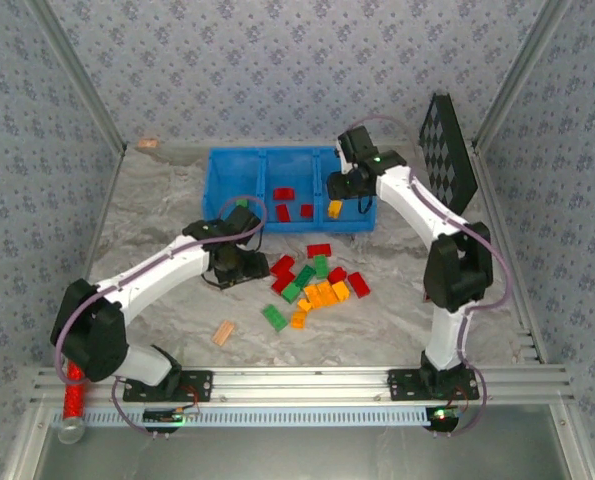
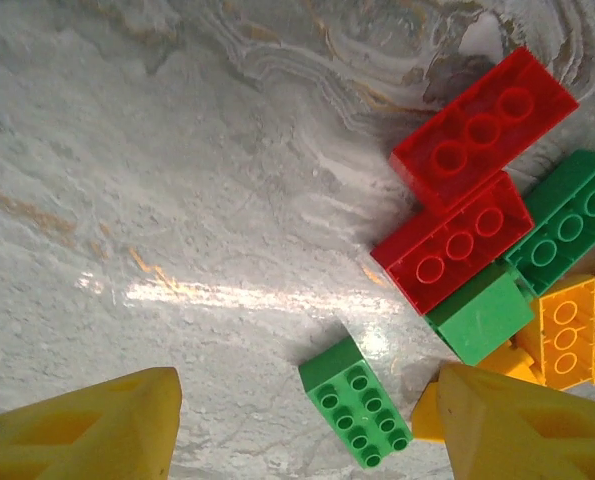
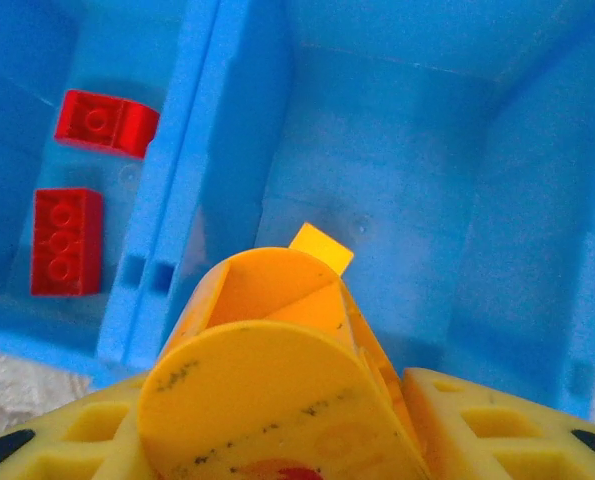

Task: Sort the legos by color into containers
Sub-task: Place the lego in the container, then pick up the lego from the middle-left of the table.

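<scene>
Setting: marbled grey desk (image 1: 157, 225) inside a booth with patterned blue-grey walls, both arm bases bolted at the near rail.
Near items: a red glittery cylinder (image 1: 73, 395) lies along the near-left rail; a tan wooden block (image 1: 223, 333) rests on the desk, well apart from the bricks.
Legos on desk: the loose pile of legos (image 1: 317, 283) sits mid-desk in red, green and orange-yellow, many touching or overlapping; a single green brick (image 2: 356, 401) lies just off the heap's edge.
Left hand: left hand (image 2: 307, 425) hangs low over the desk beside the pile, fingers apart and empty, the green brick still off toward the near right.
Left next move: likely move toward the near right over that green brick, then lower and close on it without nudging the orange one near its right side.
Containers: the blue bin (image 1: 239, 222) stands beyond the pile; its middle compartment (image 3: 17, 120) holds red bricks, and one green brick shows in the left one.
Right hand: right hand (image 3: 322, 290) hovers over the right compartment (image 3: 407, 170), clamped on an orange-yellow brick (image 3: 322, 249).
Step in hand: dropping orange-yellow into the right compartment; the move needs some lowering before the release, since the brick still hangs above the walls.
Progress: early, most bricks unsorted.
</scene>
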Motion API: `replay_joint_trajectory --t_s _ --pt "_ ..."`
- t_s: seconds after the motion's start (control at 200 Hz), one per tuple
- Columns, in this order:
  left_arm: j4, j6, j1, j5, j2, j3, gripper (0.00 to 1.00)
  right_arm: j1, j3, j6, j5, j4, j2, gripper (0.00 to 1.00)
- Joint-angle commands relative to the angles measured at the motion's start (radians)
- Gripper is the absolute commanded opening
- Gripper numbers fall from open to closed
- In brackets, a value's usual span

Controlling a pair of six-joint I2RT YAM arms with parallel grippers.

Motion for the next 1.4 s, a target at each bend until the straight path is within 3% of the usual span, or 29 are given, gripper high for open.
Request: replay_joint_trajectory --t_s 0.0,0.21,0.465,0.655,0.835,1.394 --pt "0.024 -0.087 -0.025 0.023 -0.051 -0.031 0.69 -0.011 0.061 -0.03 0.012 0.012 0.081 0.3" --pt "0.081 -0.151 -0.078 0.039 -0.041 -0.093 0.7 -0.036 0.223 -0.036 0.009 -0.036 0.258 0.3" --pt "0.145 -0.21 -0.161 0.081 0.058 -0.1 0.71 -0.055 0.273 -0.011 0.01 -0.033 0.352 0.32" --pt "0.145 -0.212 -0.189 0.097 0.133 -0.073 0.71 -0.055 0.254 -0.007 0.006 -0.022 0.361 0.4" --pt "0.146 -0.215 -0.193 0.116 0.169 -0.064 0.71 -0.055 0.247 -0.016 0.012 -0.023 0.349 0.54" --pt "0.175 -0.248 -0.206 0.143 0.234 -0.058 0.69 -0.067 0.201 -0.027 -0.031 0.021 0.305 0.66"
